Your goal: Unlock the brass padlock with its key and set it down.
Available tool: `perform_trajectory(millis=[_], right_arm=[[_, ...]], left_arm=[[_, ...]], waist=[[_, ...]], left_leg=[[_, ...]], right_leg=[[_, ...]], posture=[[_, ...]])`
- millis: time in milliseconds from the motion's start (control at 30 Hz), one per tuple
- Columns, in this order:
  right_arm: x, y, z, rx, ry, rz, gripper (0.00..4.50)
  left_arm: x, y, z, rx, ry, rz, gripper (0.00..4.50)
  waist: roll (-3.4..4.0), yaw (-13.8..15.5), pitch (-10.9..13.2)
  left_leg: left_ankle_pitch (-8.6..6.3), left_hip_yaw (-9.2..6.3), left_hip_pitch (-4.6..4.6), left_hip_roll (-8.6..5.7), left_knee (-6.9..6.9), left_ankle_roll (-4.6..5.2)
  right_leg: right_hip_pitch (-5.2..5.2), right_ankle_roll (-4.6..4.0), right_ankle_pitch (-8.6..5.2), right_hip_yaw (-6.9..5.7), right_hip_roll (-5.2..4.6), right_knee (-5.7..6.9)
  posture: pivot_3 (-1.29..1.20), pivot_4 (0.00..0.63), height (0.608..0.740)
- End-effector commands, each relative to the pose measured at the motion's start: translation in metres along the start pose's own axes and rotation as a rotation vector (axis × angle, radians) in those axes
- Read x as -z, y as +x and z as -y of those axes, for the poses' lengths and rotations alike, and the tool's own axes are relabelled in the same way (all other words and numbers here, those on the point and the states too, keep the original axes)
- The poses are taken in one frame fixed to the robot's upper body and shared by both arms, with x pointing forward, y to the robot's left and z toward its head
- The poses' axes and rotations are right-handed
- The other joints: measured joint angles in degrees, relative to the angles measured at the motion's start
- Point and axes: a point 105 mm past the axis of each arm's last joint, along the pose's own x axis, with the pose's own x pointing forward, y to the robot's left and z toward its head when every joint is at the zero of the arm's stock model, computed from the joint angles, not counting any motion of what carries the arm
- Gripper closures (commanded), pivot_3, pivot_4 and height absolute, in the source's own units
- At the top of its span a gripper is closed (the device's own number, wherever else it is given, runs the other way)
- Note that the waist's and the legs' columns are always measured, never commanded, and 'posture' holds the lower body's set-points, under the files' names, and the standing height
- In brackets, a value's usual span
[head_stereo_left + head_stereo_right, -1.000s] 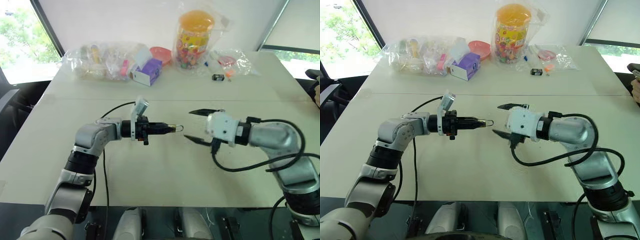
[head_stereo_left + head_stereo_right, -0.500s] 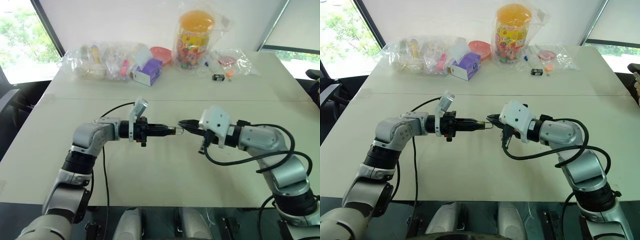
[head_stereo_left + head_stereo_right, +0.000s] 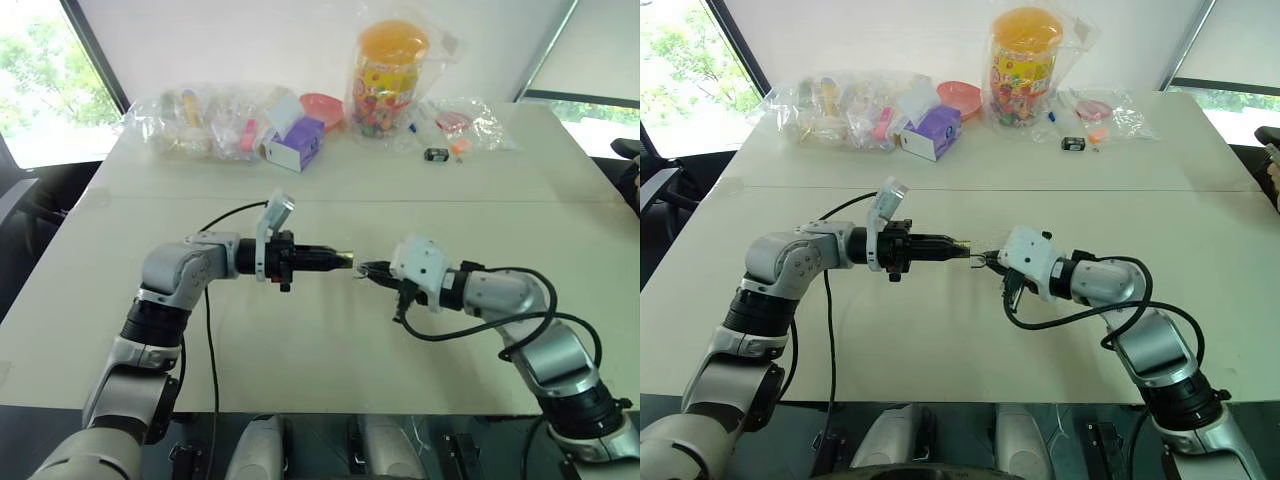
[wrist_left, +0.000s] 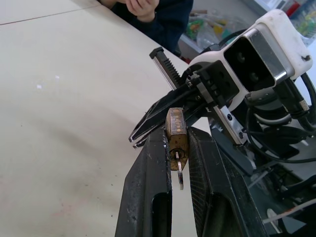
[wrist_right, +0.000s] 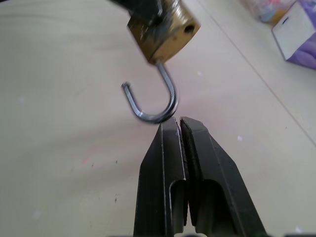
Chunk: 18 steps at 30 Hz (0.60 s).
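Left gripper (image 3: pixel 345 262): reaching level across the middle of the table toward the robot's right; its two black fingers (image 4: pixel 148 197) are clamping the body of the brass padlock between them, above the tabletop.

Brass padlock (image 4: pixel 177 138): sitting pinched at the left fingertips, clear of the table; its brass body is showing scuffed faces in the right wrist view (image 5: pixel 165 34).

Shackle (image 5: pixel 157 101): standing sprung open; one leg is staying in the body while the free end is hanging out as an open hook; a bare hole is showing in the body (image 5: pixel 188 29) where that end would seat.

Key (image 4: pixel 179 174): sitting in the keyhole end of the padlock, its thin silvery blade projecting between the left fingers.

Right gripper (image 3: pixel 368 269): pointing toward the padlock from the robot's right; its fingers (image 5: pixel 170 148) are pressing flat together with nothing between them; the tips are lying just beside the curve of the shackle, and whether they are touching it cannot be told.

Table (image 3: pixel 300 350): pale top, bare beneath both grippers.

Far edge of table: carrying clear plastic bags of small items (image 3: pixel 200 120), a purple and white box (image 3: pixel 295 143), a pink dish (image 3: pixel 322 106) and a tall jar with an orange lid (image 3: pixel 390 75).

Person: showing in the left wrist view beyond the table, in a dark sleeve (image 4: pixel 168 22) with a hand (image 4: pixel 143 7) raised.
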Motion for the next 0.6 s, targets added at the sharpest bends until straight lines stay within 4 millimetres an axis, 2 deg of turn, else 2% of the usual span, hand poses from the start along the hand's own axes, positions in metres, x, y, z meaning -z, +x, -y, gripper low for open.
perform_trajectory(millis=[33,200,367,500,567,600], right_arm=[[-0.003,-0.018,0.002,0.054,-0.033,-0.018,4.43],[-0.001,-0.044,-0.012,0.112,0.019,-0.068,4.43],[-0.01,-0.046,-0.024,0.142,0.035,-0.064,4.43],[-0.014,-0.046,-0.025,0.172,0.044,-0.064,4.43],[-0.014,-0.046,-0.025,0.175,0.041,-0.07,4.5],[-0.014,-0.046,-0.025,0.177,0.04,-0.074,4.5]], left_arm=[[0.0,0.002,-0.006,-0.047,0.047,0.014,4.5],[0.022,0.019,-0.034,-0.169,0.01,0.02,4.5],[0.039,0.042,-0.053,-0.232,-0.057,0.032,4.5],[0.051,0.052,-0.061,-0.246,-0.073,0.008,4.5],[0.054,0.049,-0.063,-0.252,-0.07,-0.001,3.53],[0.055,0.046,-0.064,-0.254,-0.069,-0.005,3.27]], waist=[[0.0,0.14,0.0],[0.0,0.79,0.0],[-0.01,1.08,0.0],[-0.02,1.06,0.01],[-0.02,1.0,0.01],[-0.02,0.98,0.01]], left_leg=[[0.0,0.0,0.0,0.0,0.0,0.0],[-0.01,0.02,-0.01,-0.02,0.01,0.02],[-0.02,0.02,0.01,-0.02,0.01,0.03],[-0.02,0.02,0.0,-0.05,0.01,0.03],[-0.02,0.02,0.01,-0.04,0.0,0.03],[-0.02,0.02,0.01,-0.04,0.0,0.03]], right_leg=[[0.0,0.0,0.0,0.0,0.0,0.0],[0.0,0.0,0.0,0.03,0.01,-0.04],[0.0,0.0,0.0,0.02,0.05,-0.02],[0.0,0.0,0.0,-0.01,0.06,-0.03],[0.0,0.0,0.0,-0.01,0.07,-0.03],[0.0,0.0,0.0,-0.01,0.08,-0.03]], posture=[[0.0,0.15,0.735],[0.0,0.15,0.735],[0.0,0.15,0.735],[0.0,0.15,0.735],[0.0,0.15,0.735],[0.0,0.15,0.735]])
